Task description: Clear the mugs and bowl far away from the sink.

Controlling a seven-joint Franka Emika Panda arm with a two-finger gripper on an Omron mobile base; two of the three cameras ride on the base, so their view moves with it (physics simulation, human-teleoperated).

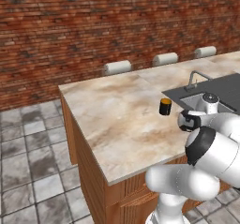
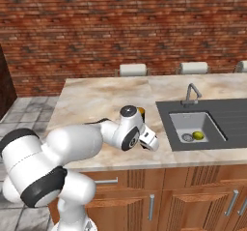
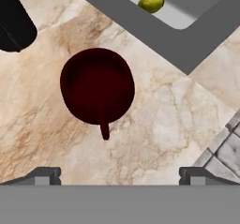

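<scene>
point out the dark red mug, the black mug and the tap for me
dark red mug (image 3: 97,85), hand view, on its dark inside.
black mug (image 1: 165,107), left base view, on its outer side wall.
tap (image 2: 191,93), right base view, on its upright metal stem.

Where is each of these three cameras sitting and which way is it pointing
Left base view: behind the arm's left, looking forward and down over the counter at the black mug and sink; white arm lower right.
Right base view: behind its right, facing the same counter, sink and tap; arm lower left.
Hand view: on the hand, looking down at the dark red mug; gripper open.
Shared: counter, sink.
</scene>
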